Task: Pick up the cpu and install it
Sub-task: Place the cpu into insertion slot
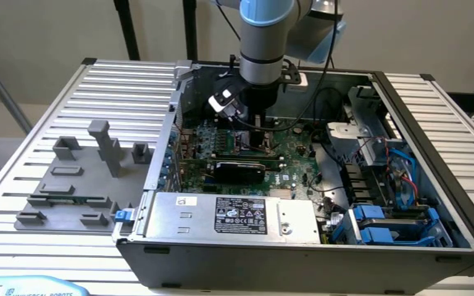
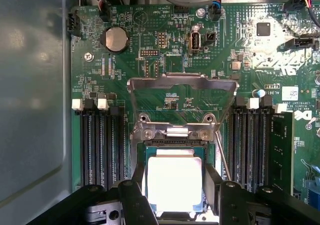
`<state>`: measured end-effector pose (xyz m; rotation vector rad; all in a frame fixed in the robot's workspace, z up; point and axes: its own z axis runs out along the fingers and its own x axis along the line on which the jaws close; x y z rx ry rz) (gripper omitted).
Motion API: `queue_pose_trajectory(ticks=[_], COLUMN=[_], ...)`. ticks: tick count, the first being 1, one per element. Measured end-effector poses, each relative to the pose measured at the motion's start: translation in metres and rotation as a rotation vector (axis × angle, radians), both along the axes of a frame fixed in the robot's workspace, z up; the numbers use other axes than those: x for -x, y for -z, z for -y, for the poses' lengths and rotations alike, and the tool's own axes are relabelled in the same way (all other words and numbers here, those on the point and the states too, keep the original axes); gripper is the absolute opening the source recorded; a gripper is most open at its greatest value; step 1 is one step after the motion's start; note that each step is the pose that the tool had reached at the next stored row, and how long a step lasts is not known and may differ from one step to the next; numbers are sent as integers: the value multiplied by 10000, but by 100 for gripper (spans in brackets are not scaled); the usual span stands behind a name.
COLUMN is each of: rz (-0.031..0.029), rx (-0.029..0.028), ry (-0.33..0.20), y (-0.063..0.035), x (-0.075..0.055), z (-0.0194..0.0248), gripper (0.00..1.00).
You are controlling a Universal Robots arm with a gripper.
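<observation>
Well, from where I stand, 1 grey arm reaches straight down into 1 open computer case that lies on the slatted metal surface. Its jaws are down at the green motherboard, near the middle of the board.

Seen from the wrist, the 2 black fingers sit against 2 opposite edges of the 1 cpu, so the jaws are closed on it at about the chip's own width. The cpu, silver top up and level, is right over the black-framed socket. I cannot tell whether it is seated or just above it.

The 1 metal load plate stands flipped open just beyond the socket. 2 banks of memory slots flank the socket, 1 on each side, and 1 round coin battery sits farther off on the board, past the load plate.

At the case's end nearest the exterior camera lies 1 silver power supply with a black label. Out on the surface, to the exterior view's left of the case, stands a group of grey fixture blocks; I count at least 6.
</observation>
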<state>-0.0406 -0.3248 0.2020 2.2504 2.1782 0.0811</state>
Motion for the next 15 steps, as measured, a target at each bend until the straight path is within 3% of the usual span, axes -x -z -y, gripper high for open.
queue_pose_trajectory(ticks=[15], rz=[0], rx=[0], ry=[41], y=[15], x=[1], z=[36], gripper=[55])
